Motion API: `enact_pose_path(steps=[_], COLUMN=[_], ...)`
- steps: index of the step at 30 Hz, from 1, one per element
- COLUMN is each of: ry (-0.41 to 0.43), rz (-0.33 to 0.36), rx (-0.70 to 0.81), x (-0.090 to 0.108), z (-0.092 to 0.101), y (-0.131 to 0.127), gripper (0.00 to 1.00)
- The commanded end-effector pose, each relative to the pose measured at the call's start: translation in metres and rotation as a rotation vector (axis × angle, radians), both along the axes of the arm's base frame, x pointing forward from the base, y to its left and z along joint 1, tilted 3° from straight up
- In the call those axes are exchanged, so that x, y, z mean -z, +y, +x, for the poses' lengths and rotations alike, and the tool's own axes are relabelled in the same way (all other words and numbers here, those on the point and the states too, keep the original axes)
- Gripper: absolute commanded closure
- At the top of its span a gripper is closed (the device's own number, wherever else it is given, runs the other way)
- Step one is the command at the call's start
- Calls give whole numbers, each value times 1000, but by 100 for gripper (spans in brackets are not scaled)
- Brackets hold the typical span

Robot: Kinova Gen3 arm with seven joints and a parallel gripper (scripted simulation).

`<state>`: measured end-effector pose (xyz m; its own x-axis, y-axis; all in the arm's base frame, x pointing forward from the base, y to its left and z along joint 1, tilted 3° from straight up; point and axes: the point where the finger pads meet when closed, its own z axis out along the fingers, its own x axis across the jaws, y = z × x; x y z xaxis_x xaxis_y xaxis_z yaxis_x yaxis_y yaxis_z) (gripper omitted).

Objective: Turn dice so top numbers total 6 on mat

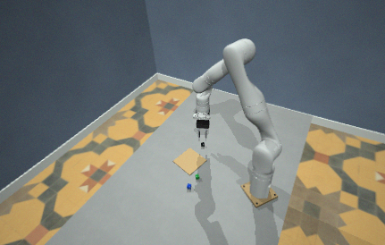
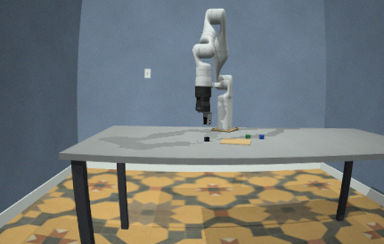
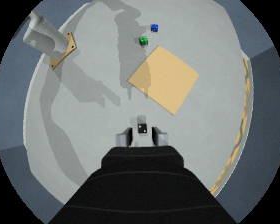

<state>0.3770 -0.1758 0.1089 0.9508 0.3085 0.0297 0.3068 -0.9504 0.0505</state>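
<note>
A black die [image 1: 203,144] [image 2: 207,139] [image 3: 142,128] rests on the table, off the mat. Its upper face seems to show two white pips in the wrist view. My gripper [image 1: 203,136] [image 2: 207,123] [image 3: 142,133] is open and points down above the black die, with nothing between the fingers. The tan square mat [image 1: 189,161] [image 2: 236,142] [image 3: 166,80] lies flat and bears no die. A green die [image 1: 197,176] [image 2: 248,136] [image 3: 144,41] and a blue die [image 1: 189,186] [image 2: 261,137] [image 3: 154,28] rest on the table beyond one mat corner. Their top numbers are too small to read.
The arm's base plate [image 1: 257,205] [image 2: 216,129] [image 3: 71,44] is fixed on the grey table [image 1: 122,197] [image 2: 322,144] [image 3: 211,135], to one side of the mat and dice. Shadows of the arm fall across the table near the green die and the mat.
</note>
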Motion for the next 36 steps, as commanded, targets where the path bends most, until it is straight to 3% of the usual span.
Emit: enact_pose_path(steps=[1, 36], ry=[-1, -1], rz=[0, 0], rx=[0, 0], x=[0, 41], z=[0, 2], y=[0, -2], gripper=[30, 30])
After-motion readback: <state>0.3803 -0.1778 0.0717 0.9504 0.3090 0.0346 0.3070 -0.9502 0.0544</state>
